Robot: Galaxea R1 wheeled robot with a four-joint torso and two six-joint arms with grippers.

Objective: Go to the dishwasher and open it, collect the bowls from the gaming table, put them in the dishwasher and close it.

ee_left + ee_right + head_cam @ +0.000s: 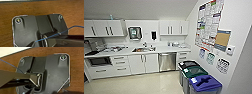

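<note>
dishwasher [167, 61] under counter [171, 49], right of sink [143, 49], bins [196, 77] farther right

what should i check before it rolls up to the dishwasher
1. Dishwasher in sight: ok, steel front under the counter, right of the sink.
2. Door state: shut, handle bar across its top; opening not yet done.
3. Floor between robot and dishwasher: ok, nothing seen lying in the way.
4. Side clearance: cannot tell; three bins stand along the right wall, close to the dishwasher's right.
5. Grippers ready: ok, the wrist views show the fingers, holding nothing.
6. Bowls: cannot tell, none can be made out here.
</note>
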